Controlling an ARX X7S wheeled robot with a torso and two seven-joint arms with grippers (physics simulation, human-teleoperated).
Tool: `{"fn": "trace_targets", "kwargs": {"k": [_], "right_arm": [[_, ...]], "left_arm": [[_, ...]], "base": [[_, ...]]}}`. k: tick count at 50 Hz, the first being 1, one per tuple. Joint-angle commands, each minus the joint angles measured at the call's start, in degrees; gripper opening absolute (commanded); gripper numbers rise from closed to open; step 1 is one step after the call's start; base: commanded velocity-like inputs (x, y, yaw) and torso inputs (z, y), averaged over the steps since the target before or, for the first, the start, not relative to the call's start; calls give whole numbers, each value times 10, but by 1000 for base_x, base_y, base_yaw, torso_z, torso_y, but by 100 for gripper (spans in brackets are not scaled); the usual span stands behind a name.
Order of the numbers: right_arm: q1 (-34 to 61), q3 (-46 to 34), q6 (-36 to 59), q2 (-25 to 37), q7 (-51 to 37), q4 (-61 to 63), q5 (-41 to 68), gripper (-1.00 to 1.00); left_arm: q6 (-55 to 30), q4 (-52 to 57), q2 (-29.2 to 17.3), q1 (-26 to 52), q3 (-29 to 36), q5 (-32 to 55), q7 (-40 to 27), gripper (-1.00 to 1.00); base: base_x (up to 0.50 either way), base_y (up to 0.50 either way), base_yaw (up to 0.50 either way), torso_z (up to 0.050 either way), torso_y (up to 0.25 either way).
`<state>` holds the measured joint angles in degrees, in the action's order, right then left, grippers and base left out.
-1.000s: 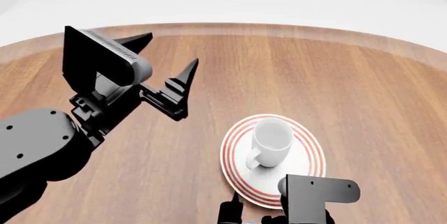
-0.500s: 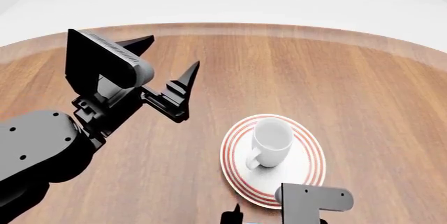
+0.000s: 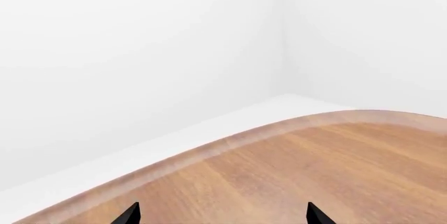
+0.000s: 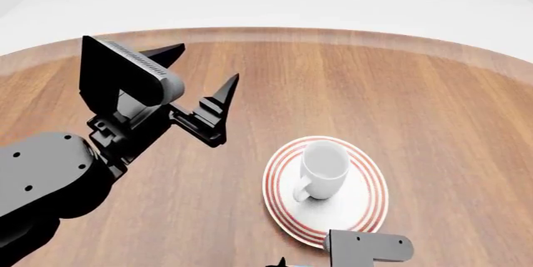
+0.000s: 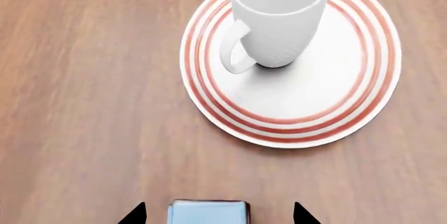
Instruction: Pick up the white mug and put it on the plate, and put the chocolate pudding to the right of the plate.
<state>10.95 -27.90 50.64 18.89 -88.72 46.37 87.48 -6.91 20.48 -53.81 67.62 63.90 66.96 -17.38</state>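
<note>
The white mug (image 4: pixel 323 168) stands upright on the red-ringed plate (image 4: pixel 366 208) at the near middle of the wooden table. In the right wrist view the mug (image 5: pixel 279 20) is on the plate (image 5: pixel 293 114), handle to the left. The chocolate pudding (image 5: pixel 208 213) shows as a light blue box end with a dark edge, on the near side of the plate. My right gripper (image 5: pixel 218 216) is open, with the box between its fingertips and a gap on each side. My left gripper (image 4: pixel 206 66) is open and empty, raised above the table to the left of the plate.
The wooden table (image 4: pixel 433 105) has a pale rim (image 3: pixel 209 150), with white floor and walls beyond it. Of my right arm only the bracket (image 4: pixel 366 247) shows in the head view, at the bottom edge just near the plate.
My right arm's bracket has slid down toward the bottom edge of the head view, away from the plate. My left arm has hardly moved. The mug and plate are unmoved.
</note>
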Motion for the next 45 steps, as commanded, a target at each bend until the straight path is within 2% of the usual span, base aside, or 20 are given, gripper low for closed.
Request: {"fn": "trace_targets", "kwargs": {"k": [1,45], "right_arm": [[-2,3,2,-15,14,3,-14,100],[-33,-19,-11,-20,59,-50,-58,100]], "left_arm": [[-7,-2,10,0,-13,-13,11,100],[8,-10,7,-26,-14,-17,17,100]], "base": [[0,0,0,0,0],[0,0,0,0,0]]}}
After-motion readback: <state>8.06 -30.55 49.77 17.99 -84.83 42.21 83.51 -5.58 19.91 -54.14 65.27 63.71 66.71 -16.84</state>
